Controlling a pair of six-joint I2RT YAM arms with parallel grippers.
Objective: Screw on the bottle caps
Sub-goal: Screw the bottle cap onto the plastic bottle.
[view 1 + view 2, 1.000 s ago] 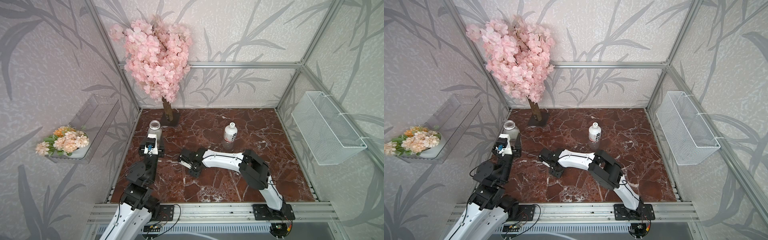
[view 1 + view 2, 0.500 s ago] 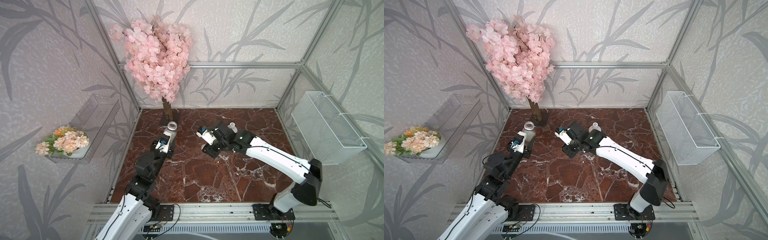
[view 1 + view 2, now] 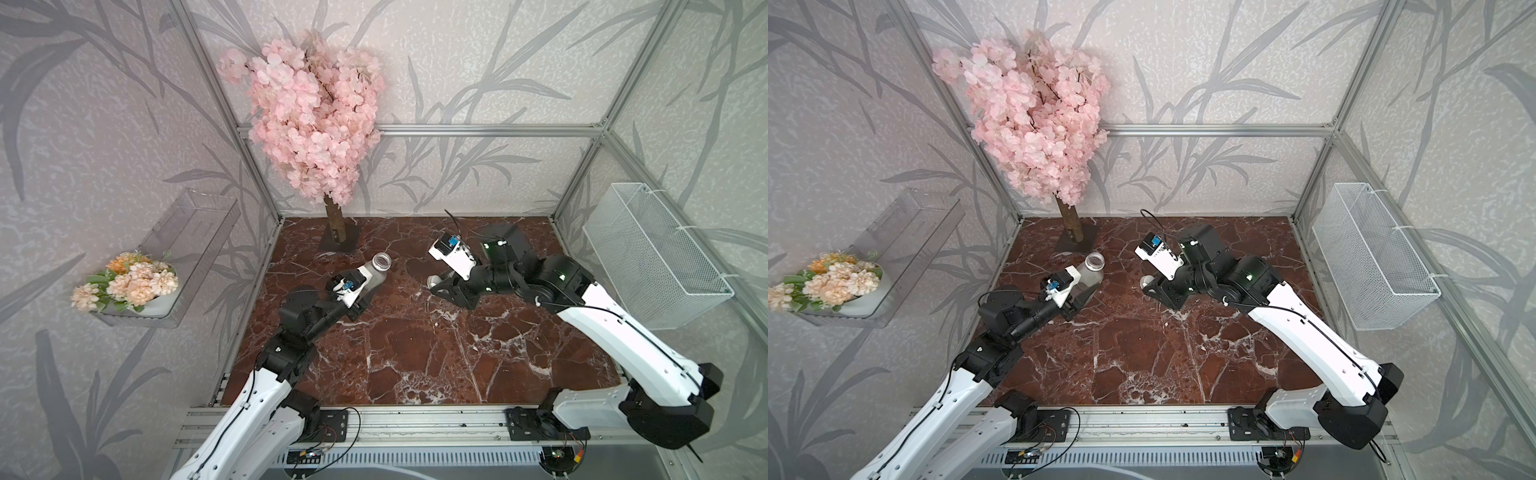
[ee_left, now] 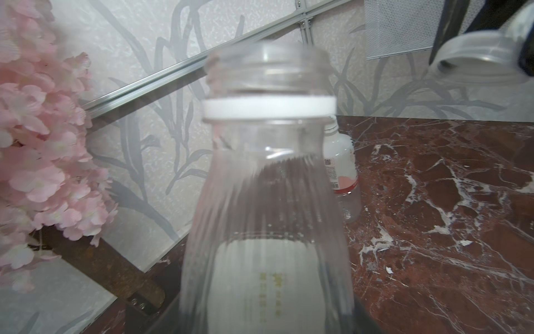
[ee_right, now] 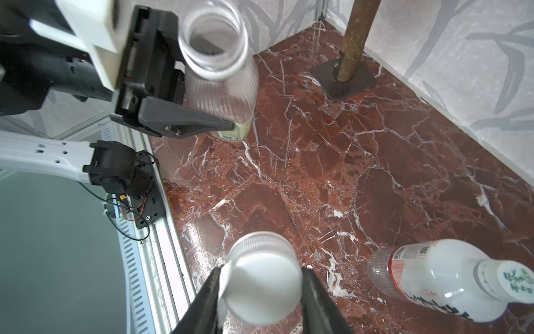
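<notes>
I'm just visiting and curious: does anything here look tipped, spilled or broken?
Nothing is spilled or broken. One oddity: the clear bottle, gripped by the left pincer, leans over with its mouth open. The right pincer holds a plain cap apart from it. The white bottle stands capped.

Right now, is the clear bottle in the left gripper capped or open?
Open. The clear bottle shows a bare threaded mouth; the plain white cap is apart, held in the right gripper.

White arm shells, black joints, thin black cables, grey jaws with screws
</notes>
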